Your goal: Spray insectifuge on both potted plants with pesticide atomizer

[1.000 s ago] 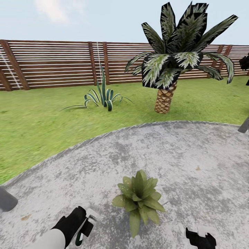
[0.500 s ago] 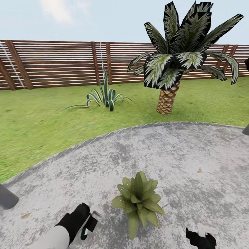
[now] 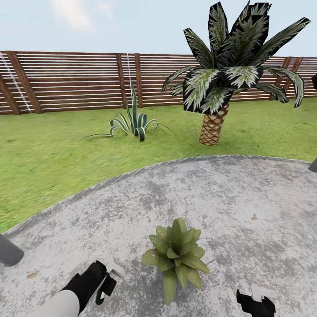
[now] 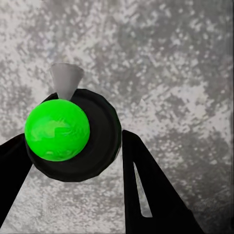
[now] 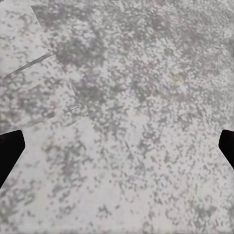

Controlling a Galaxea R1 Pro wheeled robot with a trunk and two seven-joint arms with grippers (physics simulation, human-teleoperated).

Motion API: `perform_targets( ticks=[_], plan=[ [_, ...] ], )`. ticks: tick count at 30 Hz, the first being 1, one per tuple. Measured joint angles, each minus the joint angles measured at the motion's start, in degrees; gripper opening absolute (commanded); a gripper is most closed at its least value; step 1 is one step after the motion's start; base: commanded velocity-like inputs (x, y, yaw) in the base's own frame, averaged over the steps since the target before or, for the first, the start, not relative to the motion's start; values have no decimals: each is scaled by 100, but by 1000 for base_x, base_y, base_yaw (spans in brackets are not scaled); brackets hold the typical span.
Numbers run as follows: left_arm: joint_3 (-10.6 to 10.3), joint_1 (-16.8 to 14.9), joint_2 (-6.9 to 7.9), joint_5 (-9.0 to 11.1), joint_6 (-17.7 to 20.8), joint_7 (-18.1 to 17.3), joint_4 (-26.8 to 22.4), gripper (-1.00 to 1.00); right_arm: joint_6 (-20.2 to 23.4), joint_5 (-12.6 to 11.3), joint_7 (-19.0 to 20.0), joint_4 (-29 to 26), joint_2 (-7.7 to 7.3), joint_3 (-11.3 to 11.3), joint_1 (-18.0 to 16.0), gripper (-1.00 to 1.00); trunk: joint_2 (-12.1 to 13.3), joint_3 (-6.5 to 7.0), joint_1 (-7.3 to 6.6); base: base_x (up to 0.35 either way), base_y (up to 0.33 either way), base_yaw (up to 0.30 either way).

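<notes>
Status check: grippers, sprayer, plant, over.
Left gripper shut on black atomizer with green top. Right gripper open, over grey stone patio. Small green-leaved potted plant sits between the arms, nothing in the way.

The curved grey stone patio (image 3: 246, 198) looks rough and mottled, matt throughout. The brown slatted wooden fence (image 3: 70, 81) has a dull finish. The round black bottle with a bright green top (image 4: 73, 134) appears smooth, glossy plastic.
</notes>
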Motion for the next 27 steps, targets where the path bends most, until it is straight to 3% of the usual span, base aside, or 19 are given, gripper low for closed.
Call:
perform_targets(
  ticks=[13, 19, 23, 27],
  plan=[
    [41, -5, -19, 47, -14, 45, -16, -100, -6, -42, 12, -574, 9, 3, 1, 100, -440, -297, 241, 0, 0, 0],
    [86, -5, -24, 57, -9, 44, -248, -100, -5, -41, 13, -606, 9, 2, 1, 100, -680, -455, 373, 0, 0, 0],
    [82, -4, -35, 60, -10, 24, -269, -100, -2, -34, 17, -603, 9, 1, 1, 100, -682, -461, 373, 0, 0, 0],
    [34, -66, -208, 57, 60, -1, -424, -100, -2, -19, 18, -583, 15, 1, 1, 100, -682, -461, 373, 0, 0, 0]
  ],
)
